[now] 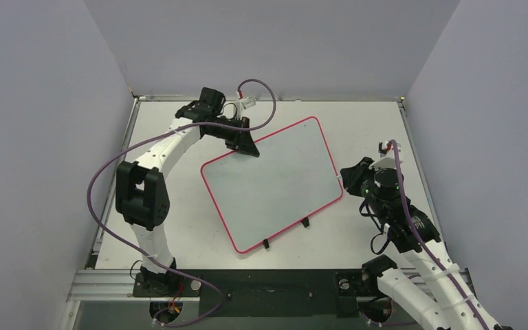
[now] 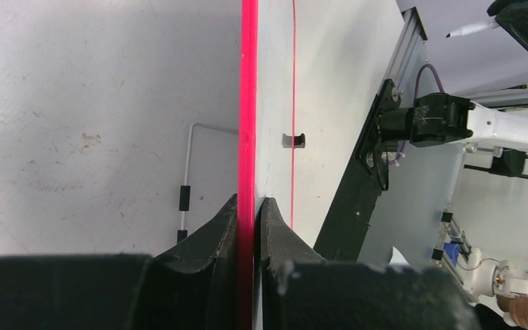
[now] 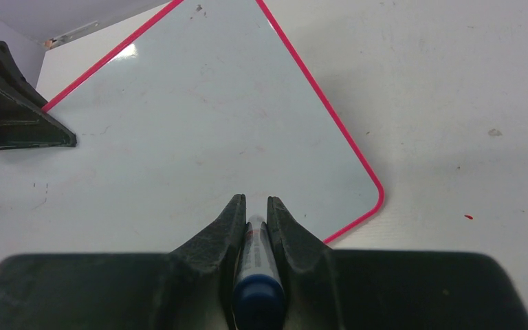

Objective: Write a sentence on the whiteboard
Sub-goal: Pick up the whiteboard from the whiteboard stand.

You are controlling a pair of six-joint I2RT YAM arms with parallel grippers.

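Observation:
The whiteboard (image 1: 271,182) lies tilted mid-table, with a red-pink rim and two black clips (image 1: 267,243) on its near edge. Its face is blank; no sentence shows in any view. My left gripper (image 1: 247,147) is shut on the board's far-left rim (image 2: 249,124), one finger on each side. My right gripper (image 1: 348,180) is at the board's right corner, shut on a blue-capped marker (image 3: 256,240) that points at the board face (image 3: 199,124). In the right wrist view its fingertips (image 3: 237,206) hover over the board's near-right corner. The marker tip is hidden there.
Grey walls enclose the table on three sides, with a metal rail (image 1: 268,98) along the far edge. A white wire stand (image 2: 187,165) with black sleeves lies beside the board's rim. The left gripper's finger (image 3: 14,117) shows at the board's far edge.

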